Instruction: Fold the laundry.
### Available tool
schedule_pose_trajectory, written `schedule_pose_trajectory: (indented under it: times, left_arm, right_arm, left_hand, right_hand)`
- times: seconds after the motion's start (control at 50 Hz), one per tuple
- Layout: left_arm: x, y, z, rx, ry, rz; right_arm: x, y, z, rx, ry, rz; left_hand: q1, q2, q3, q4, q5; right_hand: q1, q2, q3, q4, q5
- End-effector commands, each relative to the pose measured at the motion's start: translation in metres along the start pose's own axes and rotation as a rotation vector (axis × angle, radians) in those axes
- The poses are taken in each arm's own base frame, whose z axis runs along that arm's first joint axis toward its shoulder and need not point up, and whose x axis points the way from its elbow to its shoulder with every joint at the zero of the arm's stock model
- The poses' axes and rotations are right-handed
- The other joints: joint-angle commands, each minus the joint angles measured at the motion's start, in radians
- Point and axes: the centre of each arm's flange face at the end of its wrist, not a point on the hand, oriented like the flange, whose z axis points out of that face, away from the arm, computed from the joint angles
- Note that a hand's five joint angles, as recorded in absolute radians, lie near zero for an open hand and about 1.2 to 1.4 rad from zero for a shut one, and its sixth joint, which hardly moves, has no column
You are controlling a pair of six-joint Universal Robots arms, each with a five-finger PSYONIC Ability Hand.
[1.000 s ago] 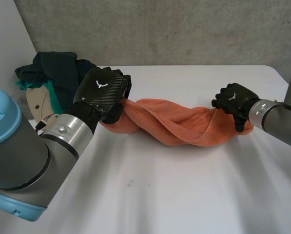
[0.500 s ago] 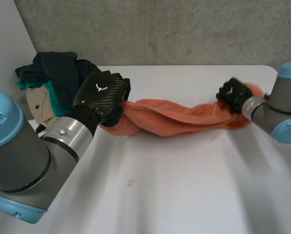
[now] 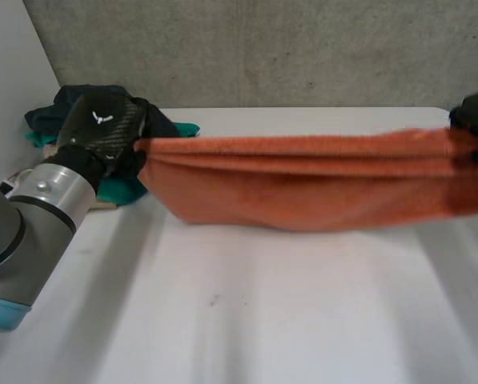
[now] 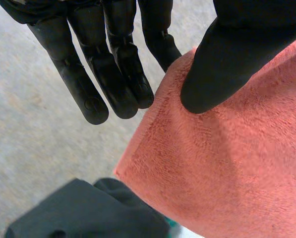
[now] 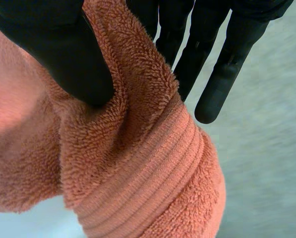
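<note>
White table (image 3: 247,320) in front, and over it the orange terry towel (image 3: 303,188) hangs stretched in a long band. Left hand (image 3: 102,128) pinches one end, thumb against nearly straight fingers. Right hand (image 3: 477,112) pinches the other end likewise. Beyond the towel's left end sits a heap of dark, teal and beige clothes (image 3: 74,102).

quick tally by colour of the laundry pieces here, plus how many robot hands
orange towel: 1
dark garment: 1
teal garment: 1
beige garment: 1
robot hands: 2, left robot hand and right robot hand, each pinching one end of the orange towel
total: 6, though the pile beyond the left robot hand is partly covered and may hold more
</note>
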Motion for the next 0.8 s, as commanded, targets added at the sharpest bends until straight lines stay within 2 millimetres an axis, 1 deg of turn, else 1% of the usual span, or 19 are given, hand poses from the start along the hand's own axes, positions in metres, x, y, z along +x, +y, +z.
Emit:
schedule_pose_trajectory:
  times: [0.02, 0.08, 0.16, 0.18, 0.22, 0.24, 0.26, 0.32, 0.34, 0.4, 0.42, 0.46, 0.54, 0.56, 0.62, 0.66, 0.72, 0.74, 0.8]
  left_arm:
    - [0.018, 0.045, 0.026, -0.097, 0.104, -0.001]
    - [0.018, 0.053, 0.043, -0.094, 0.102, 0.027]
    - [0.011, 0.040, 0.083, 0.003, 0.072, 0.091]
    - [0.004, 0.020, 0.099, 0.087, 0.043, 0.126]
    - [-0.006, -0.002, 0.114, 0.184, 0.001, 0.160]
    - [-0.019, -0.036, 0.126, 0.322, -0.059, 0.183]
    - [-0.026, -0.055, 0.131, 0.410, -0.095, 0.195]
    - [-0.036, -0.076, 0.134, 0.536, -0.163, 0.196]
    - [-0.041, -0.092, 0.132, 0.610, -0.209, 0.174]
    - [-0.047, -0.108, 0.125, 0.675, -0.245, 0.128]
    - [-0.050, -0.104, 0.120, 0.650, -0.244, 0.106]
    - [-0.044, -0.093, 0.117, 0.599, -0.213, 0.081]
    - [-0.026, -0.054, 0.109, 0.442, -0.149, 0.051]
    - [-0.018, -0.036, 0.104, 0.376, -0.123, 0.044]
    - [-0.009, -0.010, 0.096, 0.287, -0.093, 0.038]
    - [-0.001, 0.014, 0.088, 0.213, -0.071, 0.031]
    - [0.010, 0.041, 0.074, 0.122, -0.040, 0.023]
    - [0.012, 0.047, 0.071, 0.103, -0.034, 0.019]
    - [0.021, 0.066, 0.057, 0.034, -0.007, 0.013]
  right_arm:
    - [-0.032, 0.020, -0.003, -0.107, -0.206, 0.091]
    - [-0.034, 0.032, 0.021, -0.096, -0.199, 0.108]
    - [-0.012, 0.024, 0.046, 0.014, -0.057, 0.144]
    - [-0.006, 0.020, 0.049, 0.049, -0.020, 0.161]
    - [0.017, -0.005, 0.061, 0.247, 0.126, 0.203]
    - [0.026, -0.016, 0.066, 0.348, 0.180, 0.219]
    - [0.030, -0.022, 0.069, 0.416, 0.210, 0.229]
    - [0.046, -0.035, 0.076, 0.652, 0.323, 0.293]
    - [0.051, -0.041, 0.073, 0.718, 0.355, 0.299]
    - [0.063, -0.054, 0.056, 0.856, 0.433, 0.313]
    - [0.064, -0.056, 0.052, 0.863, 0.444, 0.313]
    - [0.057, -0.043, 0.057, 0.802, 0.424, 0.339]
    - [0.033, -0.015, 0.075, 0.608, 0.309, 0.427]
    - [0.027, -0.010, 0.078, 0.570, 0.286, 0.436]
    - [0.003, 0.012, 0.089, 0.406, 0.176, 0.452]
    - [-0.021, 0.030, 0.097, 0.289, 0.093, 0.413]
    - [-0.043, 0.045, 0.101, 0.193, 0.027, 0.349]
    - [-0.055, 0.055, 0.102, 0.131, -0.005, 0.298]
    - [-0.071, 0.063, 0.099, 0.059, -0.065, 0.227]
  left_hand:
    - [0.229, 0.200, 0.204, 0.197, 0.237]
    - [0.229, 0.200, 0.204, 0.197, 0.237]
    - [0.229, 0.200, 0.204, 0.197, 0.237]
    - [0.229, 0.200, 0.204, 0.197, 0.237]
    - [0.229, 0.200, 0.204, 0.197, 0.237]
    - [0.229, 0.200, 0.204, 0.197, 0.237]
    - [0.229, 0.200, 0.204, 0.197, 0.237]
    - [0.229, 0.200, 0.204, 0.197, 0.237]
    - [0.229, 0.200, 0.204, 0.197, 0.237]
    - [0.229, 0.200, 0.204, 0.197, 0.237]
    - [0.229, 0.200, 0.204, 0.197, 0.237]
    - [0.229, 0.200, 0.204, 0.197, 0.237]
    - [0.229, 0.200, 0.204, 0.197, 0.237]
    - [0.229, 0.200, 0.204, 0.197, 0.237]
    - [0.229, 0.200, 0.204, 0.197, 0.237]
    - [0.229, 0.200, 0.204, 0.197, 0.237]
    - [0.229, 0.200, 0.204, 0.197, 0.237]
    - [0.229, 0.200, 0.204, 0.197, 0.237]
    - [0.229, 0.200, 0.204, 0.197, 0.237]
  right_hand:
    - [0.371, 0.233, 0.208, 0.199, 0.273]
    - [0.371, 0.233, 0.208, 0.199, 0.273]
    - [0.371, 0.233, 0.208, 0.199, 0.273]
    - [0.371, 0.233, 0.208, 0.199, 0.273]
    - [0.371, 0.233, 0.208, 0.199, 0.273]
    - [0.371, 0.233, 0.208, 0.199, 0.273]
    - [0.371, 0.233, 0.208, 0.199, 0.273]
    - [0.371, 0.233, 0.208, 0.199, 0.273]
    - [0.371, 0.233, 0.208, 0.199, 0.273]
    - [0.371, 0.233, 0.208, 0.199, 0.273]
    - [0.371, 0.233, 0.208, 0.199, 0.273]
    - [0.371, 0.233, 0.208, 0.199, 0.273]
    - [0.371, 0.233, 0.208, 0.199, 0.273]
    - [0.371, 0.233, 0.208, 0.199, 0.273]
    - [0.371, 0.233, 0.208, 0.199, 0.273]
    - [0.371, 0.233, 0.208, 0.199, 0.273]
    - [0.371, 0.233, 0.208, 0.199, 0.273]
    - [0.371, 0.233, 0.208, 0.199, 0.273]
    - [0.371, 0.233, 0.208, 0.199, 0.273]
